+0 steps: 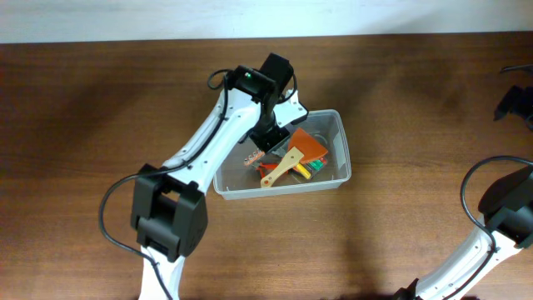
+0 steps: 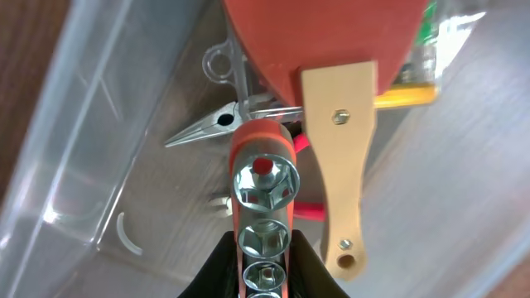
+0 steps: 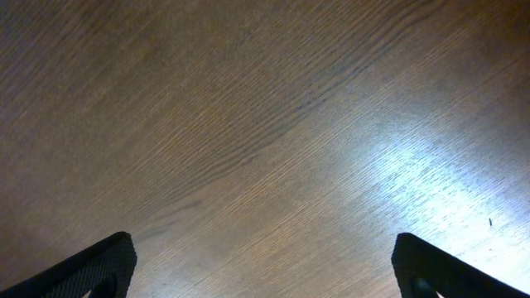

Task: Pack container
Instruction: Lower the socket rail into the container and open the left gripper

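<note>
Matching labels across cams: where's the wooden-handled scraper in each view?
Overhead: wooden-handled scraper lies in the container, mid-frame.
Left wrist: scraper right of centre, handle pointing down, next to the socket rail that the left gripper holds.
Right wrist: not in it, only table.
Shared landmark: the container; its clear wall is at the left in the left wrist view.

Near the middle of the worktop (image 1: 83,100): the container (image 1: 283,190). Inside it, a scraper (image 1: 287,164), slantwise, handle toward the near left. Beside that handle, on the container's floor, pliers (image 2: 207,126). Above the pliers and just beside the scraper handle, a socket rail (image 2: 263,186), clamped in the left gripper (image 2: 263,269). Well apart, at the near right, the right gripper (image 3: 265,265), spread wide over the worktop.
</note>
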Action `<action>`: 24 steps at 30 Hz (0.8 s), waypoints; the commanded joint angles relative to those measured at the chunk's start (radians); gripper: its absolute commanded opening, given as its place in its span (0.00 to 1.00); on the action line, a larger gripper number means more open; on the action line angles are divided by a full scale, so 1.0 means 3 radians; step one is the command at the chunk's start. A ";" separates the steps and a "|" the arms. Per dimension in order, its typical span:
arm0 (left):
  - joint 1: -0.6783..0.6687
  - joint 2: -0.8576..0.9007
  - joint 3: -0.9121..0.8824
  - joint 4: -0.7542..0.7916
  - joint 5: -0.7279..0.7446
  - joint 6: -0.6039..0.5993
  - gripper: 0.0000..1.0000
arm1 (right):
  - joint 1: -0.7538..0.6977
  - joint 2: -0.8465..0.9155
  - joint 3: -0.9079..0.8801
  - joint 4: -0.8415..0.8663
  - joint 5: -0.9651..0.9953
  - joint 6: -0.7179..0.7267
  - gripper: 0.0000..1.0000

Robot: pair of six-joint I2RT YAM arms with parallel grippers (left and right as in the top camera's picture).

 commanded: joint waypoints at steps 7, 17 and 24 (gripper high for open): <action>0.0025 0.0256 0.0009 -0.0003 -0.0275 0.0167 0.06 | 0.0015 -0.0055 0.0006 0.0000 -0.0018 0.0014 0.99; 0.0169 0.0434 0.0009 -0.0022 -0.0294 0.0164 0.06 | 0.0017 -0.0055 0.0006 0.0000 -0.0018 0.0014 0.99; 0.0178 0.0437 0.0009 -0.0008 -0.0294 0.0164 0.11 | 0.0017 -0.0055 0.0006 0.0000 -0.0018 0.0014 0.99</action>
